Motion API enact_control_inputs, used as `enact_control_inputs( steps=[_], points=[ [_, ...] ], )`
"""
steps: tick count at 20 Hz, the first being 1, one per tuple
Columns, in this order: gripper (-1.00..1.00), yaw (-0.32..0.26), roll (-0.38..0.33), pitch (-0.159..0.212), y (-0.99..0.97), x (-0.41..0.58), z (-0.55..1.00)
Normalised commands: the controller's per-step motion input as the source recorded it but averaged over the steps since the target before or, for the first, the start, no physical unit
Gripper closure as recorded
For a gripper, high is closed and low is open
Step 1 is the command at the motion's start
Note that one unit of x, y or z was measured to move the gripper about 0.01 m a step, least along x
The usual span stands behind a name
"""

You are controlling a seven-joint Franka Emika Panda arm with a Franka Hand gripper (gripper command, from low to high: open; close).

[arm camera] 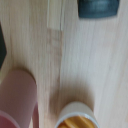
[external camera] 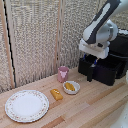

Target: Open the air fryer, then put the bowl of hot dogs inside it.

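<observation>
One white arm reaches down at the right of the exterior view, its pincer before the air fryer drawer; whether it is open I cannot tell. Lower centre on the table sits the bowl of hot dogs, beside a pink cup, an orange block and a patterned plate.

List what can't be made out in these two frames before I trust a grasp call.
- End effector: exterior view, too small and dark against the air fryer to tell open or shut; absent from wrist view.
- Handle: exterior view, merges with the black drawer front.
- Hot dogs: too small to count; in wrist view the bowl is cut by the frame edge and blurred.
- Pink cup: wrist view, cut off, blurred.
</observation>
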Motion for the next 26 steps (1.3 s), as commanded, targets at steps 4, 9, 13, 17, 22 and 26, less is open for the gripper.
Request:
enact_control_inputs(
  steps=[4,9,13,17,22,26],
  points=[
    [-1.0,0.069,0.118,0.106,0.47,-0.207,0.34],
    [-1.0,0.09,0.134,0.123,0.46,-0.269,0.17],
    [-1.0,0.129,0.198,0.071,0.26,-0.324,-0.02],
    [-1.0,0.144,0.273,0.021,0.15,-0.317,-0.16],
    [-1.0,0.14,0.334,0.0,0.11,-0.288,-0.27],
    [-1.0,0.14,0.313,-0.02,0.13,-0.201,-0.35]
  ],
)
